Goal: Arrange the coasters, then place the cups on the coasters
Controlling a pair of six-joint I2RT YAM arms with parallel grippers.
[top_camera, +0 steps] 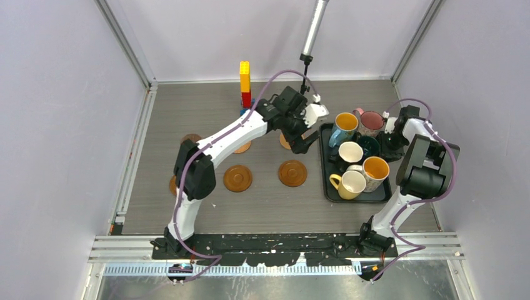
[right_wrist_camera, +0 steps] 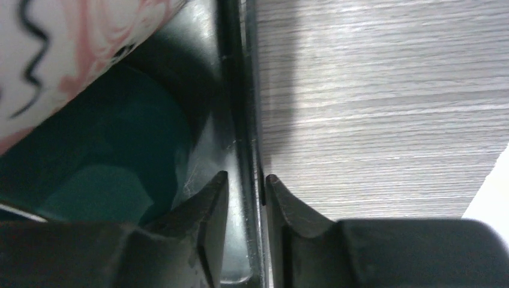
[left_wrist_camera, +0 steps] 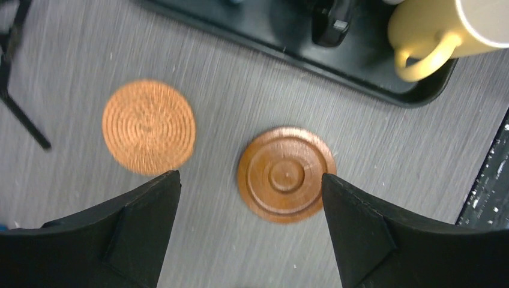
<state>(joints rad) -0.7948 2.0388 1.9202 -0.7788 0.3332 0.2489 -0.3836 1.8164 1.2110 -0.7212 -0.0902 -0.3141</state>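
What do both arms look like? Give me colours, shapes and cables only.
The left arm and right arm have white tubular links between bulky black joints. A lilac cable loops along each. The jaws are matte black and wedge-shaped.

From above, my left arm [top_camera: 212, 147] covers parts of the far coaster [top_camera: 189, 137], the middle coaster [top_camera: 244, 149] and the near-left coaster [top_camera: 172, 185], and my left claw [top_camera: 306, 128] hides most of the ridged coaster [top_camera: 284, 141]. My left wrist view blurs that ridged coaster and crops the cream-yellow cup [left_wrist_camera: 444, 30] and the black tray [left_wrist_camera: 360, 66] at its top edge. My right wrist view cuts off the patterned cup [right_wrist_camera: 54, 42] and the dark green cup [right_wrist_camera: 90, 162], and I cannot tell whether my right claw [right_wrist_camera: 246, 177], hidden behind its own wrist from above, actually presses the black tray's rim between its pads.
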